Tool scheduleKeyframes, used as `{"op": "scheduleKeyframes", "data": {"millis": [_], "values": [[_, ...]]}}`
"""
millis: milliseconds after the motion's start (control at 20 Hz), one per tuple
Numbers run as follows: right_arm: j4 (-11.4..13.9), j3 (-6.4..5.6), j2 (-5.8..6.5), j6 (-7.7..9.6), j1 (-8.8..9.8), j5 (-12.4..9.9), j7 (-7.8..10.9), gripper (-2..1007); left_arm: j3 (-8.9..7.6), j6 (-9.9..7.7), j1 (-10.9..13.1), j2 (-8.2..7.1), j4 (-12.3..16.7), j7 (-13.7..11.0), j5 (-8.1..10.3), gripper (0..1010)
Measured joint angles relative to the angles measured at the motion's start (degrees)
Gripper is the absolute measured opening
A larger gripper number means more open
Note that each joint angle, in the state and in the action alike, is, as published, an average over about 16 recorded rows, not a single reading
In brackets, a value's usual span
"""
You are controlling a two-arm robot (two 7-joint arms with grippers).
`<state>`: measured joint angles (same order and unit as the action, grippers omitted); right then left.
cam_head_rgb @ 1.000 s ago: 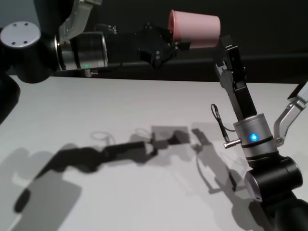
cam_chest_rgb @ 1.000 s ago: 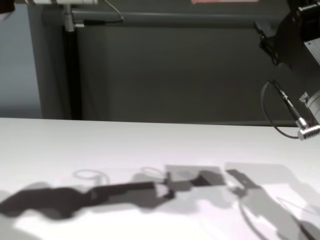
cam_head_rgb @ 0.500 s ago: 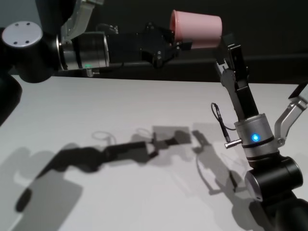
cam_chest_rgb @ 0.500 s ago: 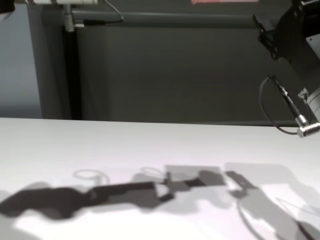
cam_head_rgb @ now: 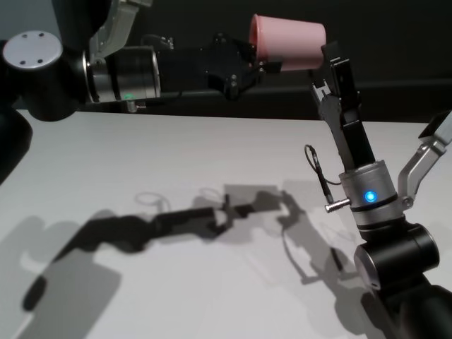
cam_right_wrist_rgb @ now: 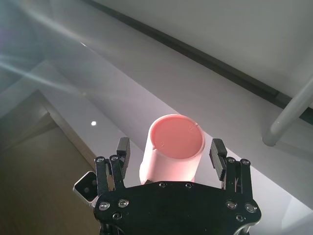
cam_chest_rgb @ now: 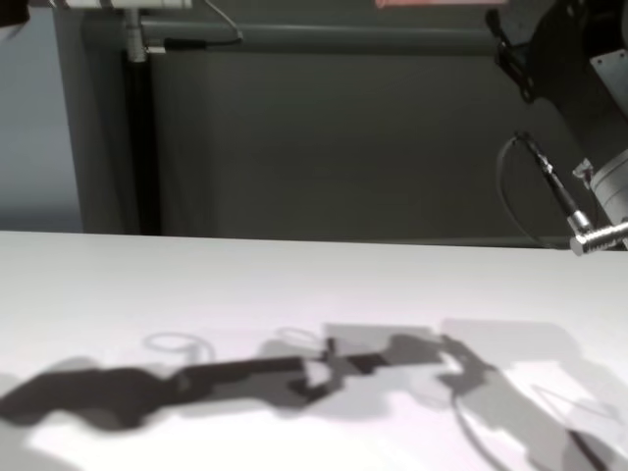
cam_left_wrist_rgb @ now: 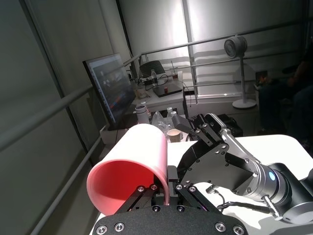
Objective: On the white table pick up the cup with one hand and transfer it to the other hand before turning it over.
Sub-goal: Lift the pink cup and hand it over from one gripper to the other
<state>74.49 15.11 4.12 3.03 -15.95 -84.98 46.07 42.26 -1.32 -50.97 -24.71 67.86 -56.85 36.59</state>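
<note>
my left gripper is closed on the rim of the cup and holds it on its side, high above the table. my right gripper reaches up to the cup's closed end with its fingers spread wide, one on each side of the cup, close to the wall. i cannot tell if they touch it.

pink cup, white table
</note>
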Motion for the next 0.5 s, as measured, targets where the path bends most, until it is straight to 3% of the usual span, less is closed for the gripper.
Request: {"op": "scheduleKeyframes", "data": {"millis": [500], "values": [[-0.64,1.40,0.10,-0.58,-1.37,-1.42,0.45,1000,0.00,0.00,0.00,0.00,0.00,0.00,0.02,49]]}}
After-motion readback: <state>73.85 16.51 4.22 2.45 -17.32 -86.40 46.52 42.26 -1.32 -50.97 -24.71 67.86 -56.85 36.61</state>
